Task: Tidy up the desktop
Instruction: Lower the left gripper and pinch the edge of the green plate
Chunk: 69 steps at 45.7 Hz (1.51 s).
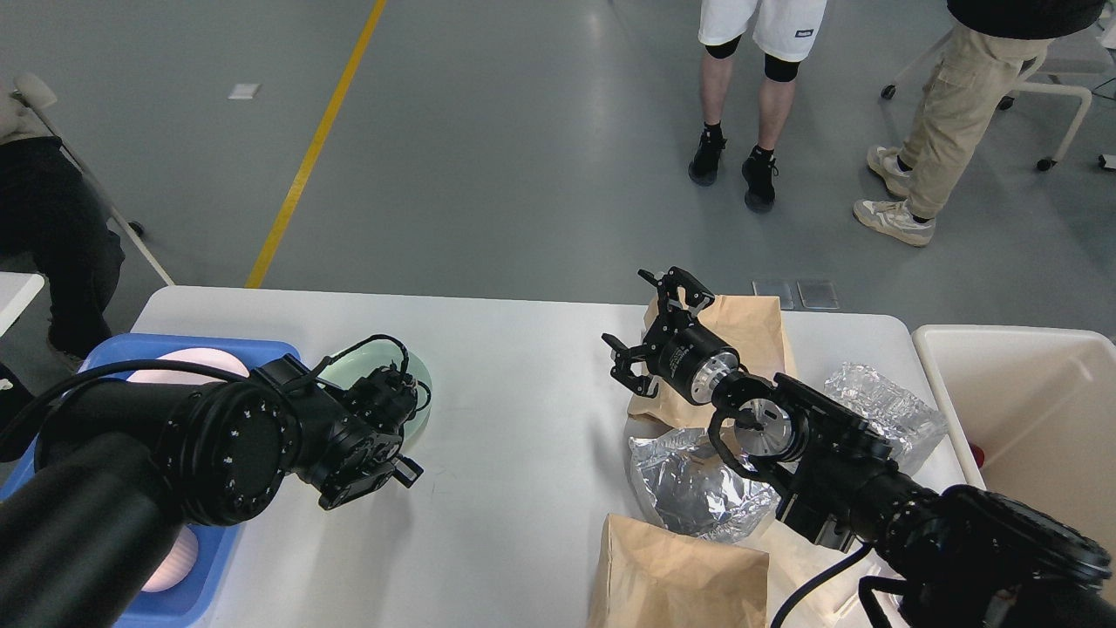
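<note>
A large white desktop (pixel 523 392) with rounded corners and a smooth matte surface fills the lower part of the view, cut off at the bottom edge. At its right end stands a cream plastic bin (pixel 1029 410), partly out of frame. At the left edge sits a blue plastic tray (pixel 205 576), mostly covered by the thick black left arm. A pale green round plate (pixel 418 397) lies just beside the tray, half hidden behind the left gripper (pixel 388 410), which is seen end-on and dark, so its state cannot be told. The right gripper (pixel 649 327) hovers with its two black fingers spread apart, grasping nothing, over a flat brown paper bag (pixel 750 336). A second paper bag (pixel 680 576) lies at the bottom. Two crumpled, shiny foil wrappers (pixel 689 488) (pixel 889 406) lie beside the right arm.
</note>
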Motion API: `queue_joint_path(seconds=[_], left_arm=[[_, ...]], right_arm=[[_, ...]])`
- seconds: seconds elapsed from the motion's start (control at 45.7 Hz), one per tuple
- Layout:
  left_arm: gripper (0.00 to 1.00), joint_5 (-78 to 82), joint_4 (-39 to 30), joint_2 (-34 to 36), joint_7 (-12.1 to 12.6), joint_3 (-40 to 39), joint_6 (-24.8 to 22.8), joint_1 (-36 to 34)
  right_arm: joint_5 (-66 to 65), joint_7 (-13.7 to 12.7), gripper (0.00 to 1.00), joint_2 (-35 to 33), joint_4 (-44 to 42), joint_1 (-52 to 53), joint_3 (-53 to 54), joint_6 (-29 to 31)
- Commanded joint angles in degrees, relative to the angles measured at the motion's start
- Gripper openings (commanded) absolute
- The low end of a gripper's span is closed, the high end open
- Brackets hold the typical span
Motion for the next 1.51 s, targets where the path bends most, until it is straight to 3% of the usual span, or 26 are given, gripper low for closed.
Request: queue_joint_path(seconds=[0.0, 0.372, 1.137, 1.312, 1.487], left_arm=[[0.13, -1.7, 0.0, 0.2, -0.2, 0.0, -3.1, -0.5], [0.00, -3.0, 0.0, 0.2, 0.1, -1.6, -5.6, -0.7], [0.00, -3.0, 0.1, 0.3, -0.4, -10.8, -6.1, -1.4], [0.00, -5.0, -0.1, 0.4, -0.6, -15.0, -15.3, -7.2], [0.00, -10.8, -0.3, 1.6, -1.9, -15.3, -33.5, -16.3]], right_arm=[[0.0, 0.0, 1.00, 0.0, 0.0, 0.0, -0.1, 0.0], [0.0, 0.0, 1.00, 0.0, 0.0, 0.0, -0.1, 0.0], [0.0, 0.0, 1.00, 0.0, 0.0, 0.0, 0.0, 0.0], [0.0, 0.0, 1.00, 0.0, 0.0, 0.0, 0.0, 0.0], [0.0, 0.0, 1.00, 0.0, 0.0, 0.0, -0.1, 0.0]])
